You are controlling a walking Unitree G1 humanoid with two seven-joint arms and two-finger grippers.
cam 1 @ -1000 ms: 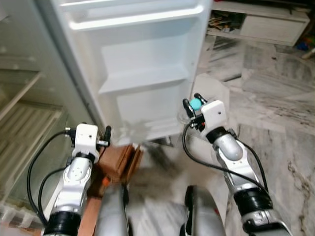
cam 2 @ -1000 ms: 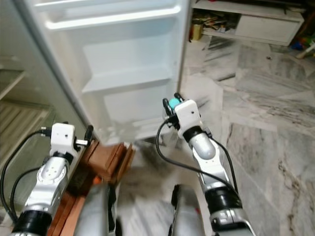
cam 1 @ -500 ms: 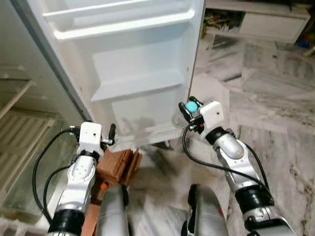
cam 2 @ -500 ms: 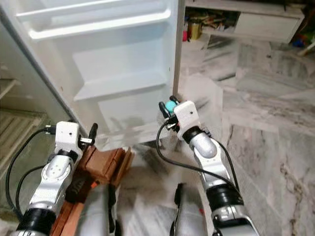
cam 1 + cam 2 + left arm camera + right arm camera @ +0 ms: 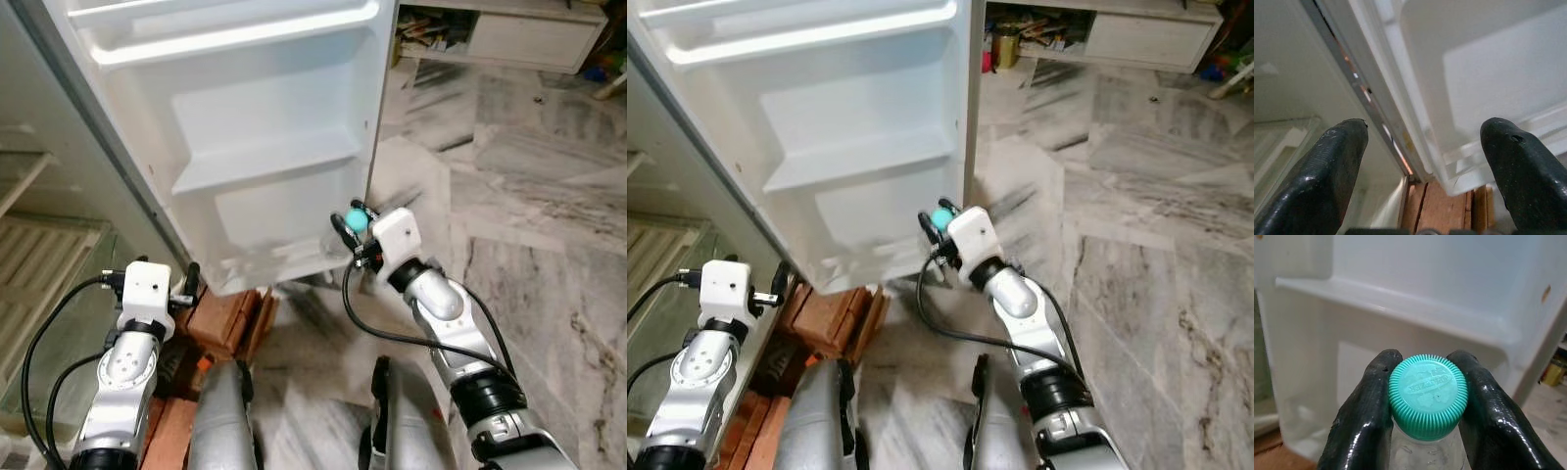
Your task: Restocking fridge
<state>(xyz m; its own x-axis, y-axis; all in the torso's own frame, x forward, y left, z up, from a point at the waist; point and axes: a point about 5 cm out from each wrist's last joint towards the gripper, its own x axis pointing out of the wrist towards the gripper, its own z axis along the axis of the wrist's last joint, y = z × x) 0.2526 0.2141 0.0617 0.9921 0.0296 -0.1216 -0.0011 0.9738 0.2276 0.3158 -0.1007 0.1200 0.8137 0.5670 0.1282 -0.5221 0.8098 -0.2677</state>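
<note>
**Right wrist view: bottle neck grip at fridge door**

Right claw (image 5: 1425,406) is pinching a clear bottle (image 5: 1425,450) by its ribbed teal cap (image 5: 1427,394), beside the open fridge door's (image 5: 265,137) lower shelf (image 5: 265,162). Likely light, smooth-walled; the ribbed cap offers the surest purchase. Right arm is reaching forward; left claw (image 5: 1422,161) is gaping empty, held low.

I stand in a home: an open white fridge door (image 5: 245,147), veined marble floor (image 5: 549,196), and a low cluttered cabinet (image 5: 490,34) against the far wall.
</note>
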